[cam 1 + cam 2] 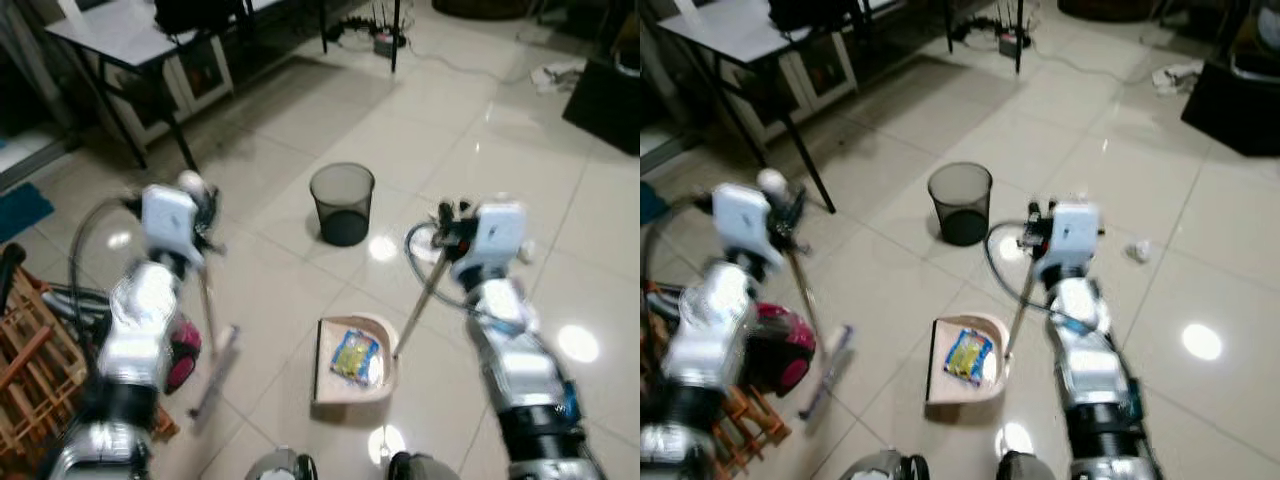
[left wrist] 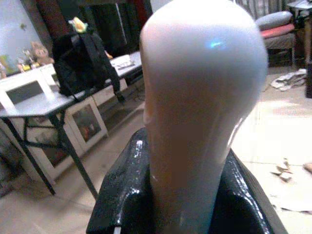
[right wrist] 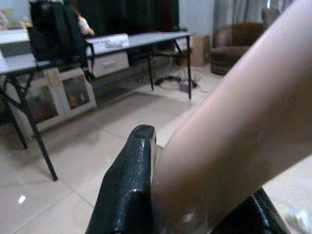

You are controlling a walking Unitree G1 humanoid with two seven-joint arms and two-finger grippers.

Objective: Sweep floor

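While the left gripper (image 1: 195, 205) clamps its black fingers (image 2: 126, 195) on the pale rounded top of a thin broom handle (image 2: 202, 97) at left of centre, the broom's blurred head (image 1: 215, 370) rests on the glossy cream tiled floor (image 1: 300, 130). At right, the right gripper (image 1: 450, 235) grips the beige dustpan's (image 1: 355, 365) long handle (image 3: 234, 131); a yellow-blue wrapper (image 1: 357, 357) lies inside. A black mesh wastebasket (image 1: 342, 203) stands above centre.

The broom (image 1: 208, 330) hangs tilted under the left gripper (image 1: 196, 205), which clasps its pale handle top. The beige dustpan (image 1: 330, 385) lies flat below the right gripper (image 1: 447, 228), a yellow wrapper (image 1: 357, 357) inside; its handle (image 1: 420, 298) slants up to that gripper.
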